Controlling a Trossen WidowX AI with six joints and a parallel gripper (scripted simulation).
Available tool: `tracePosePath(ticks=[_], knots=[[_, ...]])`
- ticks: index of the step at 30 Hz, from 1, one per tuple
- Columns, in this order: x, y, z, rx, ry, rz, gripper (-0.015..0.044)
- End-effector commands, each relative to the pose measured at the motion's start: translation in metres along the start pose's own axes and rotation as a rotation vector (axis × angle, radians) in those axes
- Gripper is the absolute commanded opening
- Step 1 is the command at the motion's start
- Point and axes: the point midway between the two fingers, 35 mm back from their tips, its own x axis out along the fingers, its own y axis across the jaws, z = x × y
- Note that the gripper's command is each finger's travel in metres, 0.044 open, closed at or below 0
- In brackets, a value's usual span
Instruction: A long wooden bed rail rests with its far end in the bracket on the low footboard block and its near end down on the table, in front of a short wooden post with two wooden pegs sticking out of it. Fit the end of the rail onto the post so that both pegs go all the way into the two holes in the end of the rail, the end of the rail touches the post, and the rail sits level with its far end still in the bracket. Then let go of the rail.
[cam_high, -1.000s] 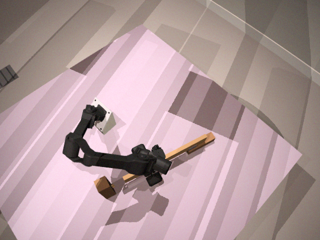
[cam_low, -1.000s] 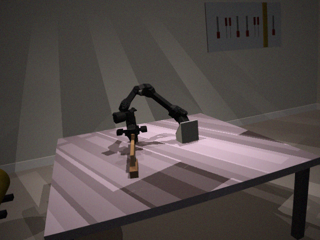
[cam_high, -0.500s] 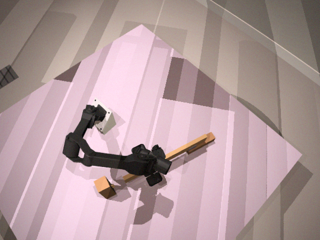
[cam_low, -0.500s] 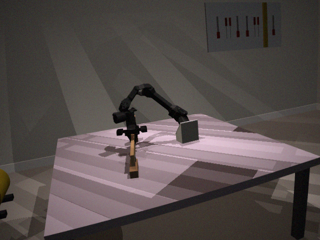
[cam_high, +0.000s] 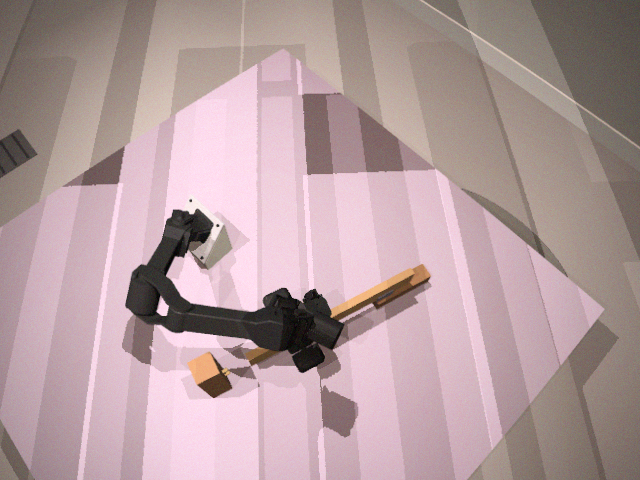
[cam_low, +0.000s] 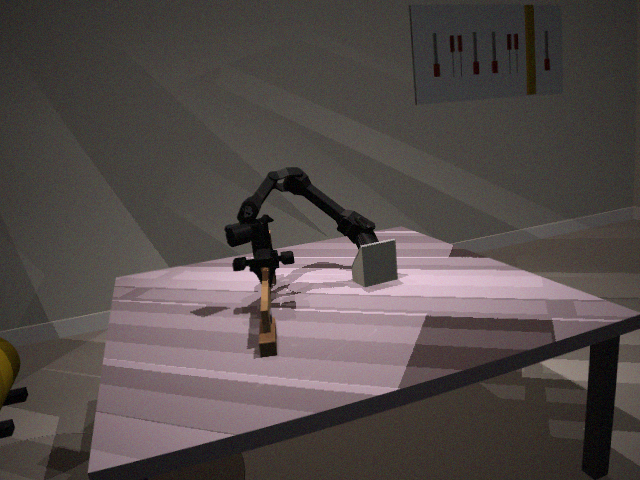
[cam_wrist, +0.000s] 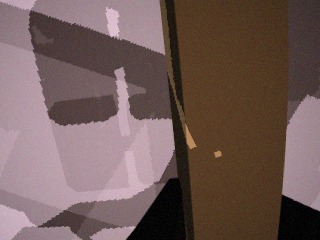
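The long wooden rail (cam_high: 367, 300) (cam_low: 265, 299) (cam_wrist: 232, 75) runs under my gripper (cam_high: 311, 330) (cam_low: 265, 273) (cam_wrist: 200, 184), which is shut on it about a third of the way along from its near end. In the top view its near end is a short gap away from the two pegs (cam_high: 225, 371) of the wooden post (cam_high: 209, 374), roughly in line with them. The rail's far end lies over the low footboard block (cam_high: 423, 279) (cam_low: 267, 349); I cannot tell whether it sits fully in the bracket. The holes in the rail's end are not visible, and the fingertips are mostly hidden by the gripper body.
The arm's white mounting block (cam_high: 219, 248) (cam_low: 379, 263) stands on the pink table (cam_high: 206, 439) (cam_low: 180, 382), behind the rail in the top view. The arm arches from it over the table to the rail. Striped shadows cross the table top.
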Motion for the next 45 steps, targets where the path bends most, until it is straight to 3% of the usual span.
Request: tracePosePath(ticks=[1,45], knots=[[-0.005,-0.002,0.003,-0.001,-0.007,-0.012,0.0],[-0.004,-0.002,-0.009,-0.002,-0.007,-0.012,0.0]])
